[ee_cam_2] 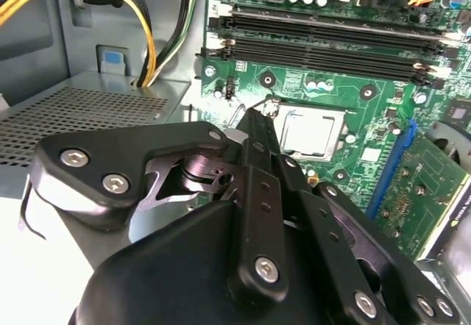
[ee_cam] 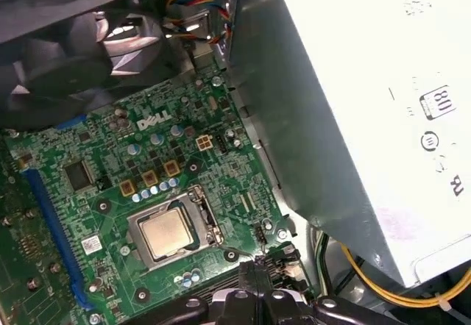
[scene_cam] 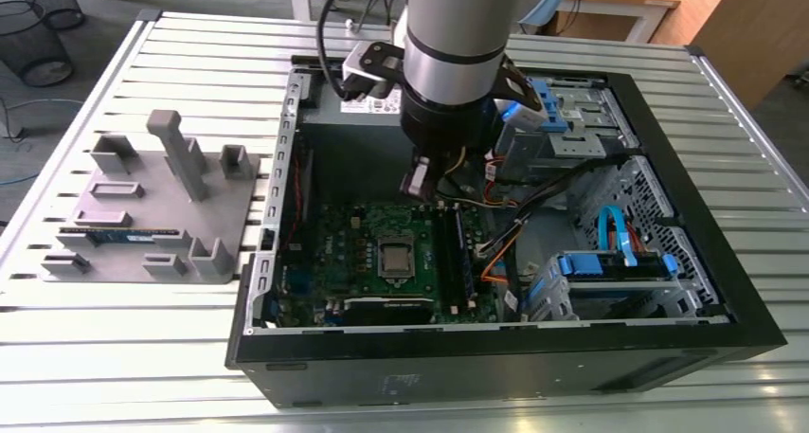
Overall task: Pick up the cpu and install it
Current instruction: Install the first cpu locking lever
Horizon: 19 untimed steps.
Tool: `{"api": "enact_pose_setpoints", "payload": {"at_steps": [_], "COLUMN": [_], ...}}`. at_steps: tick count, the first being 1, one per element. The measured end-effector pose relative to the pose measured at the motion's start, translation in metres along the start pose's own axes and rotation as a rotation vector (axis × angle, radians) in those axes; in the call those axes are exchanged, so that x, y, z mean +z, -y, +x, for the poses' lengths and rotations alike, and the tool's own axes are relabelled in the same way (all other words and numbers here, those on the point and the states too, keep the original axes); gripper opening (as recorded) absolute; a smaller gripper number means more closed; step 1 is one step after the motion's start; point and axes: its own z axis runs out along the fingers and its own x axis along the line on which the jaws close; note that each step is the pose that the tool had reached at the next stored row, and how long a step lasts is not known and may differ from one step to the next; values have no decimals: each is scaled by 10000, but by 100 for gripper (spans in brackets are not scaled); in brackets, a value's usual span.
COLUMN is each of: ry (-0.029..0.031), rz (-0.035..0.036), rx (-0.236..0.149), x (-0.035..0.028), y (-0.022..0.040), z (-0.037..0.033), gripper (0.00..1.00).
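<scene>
Pincer first: in the exterior view we see it hanging inside the case that stands mid-bench, over the board near its edge beside the power supply. The cpu lies in its socket near the board's middle, apart from the tips. In the second wrist view the pincer has its fingers pressed together with nothing between them. Its tip sits close to a corner of the socket, and the cpu lies flat inside that frame. We cannot tell whether the frame is latched. In the first wrist view the pincer points at the board just beside the socket, with the cpu square in it and yellow cables running close by under the power supply. We judge the main risk to be contact: with the tips this near the board, a small drop or sideways drift could strike the socket frame or nearby parts. Pressing on a chip not fully seated could bend the pins beneath, and a swing toward the cables could snag them.
</scene>
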Motion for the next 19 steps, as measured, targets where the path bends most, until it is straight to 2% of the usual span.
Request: {"api": "enact_pose_setpoints", "payload": {"at_steps": [4, 13, 19], "ry": [0, 8, 9], "rz": [3, 22, 27], "rx": [35, 304, 375], "x": [9, 59, 89], "y": [-21, -37, -59], "z": [-49, -82, -132], "gripper": [11, 11, 11]}}
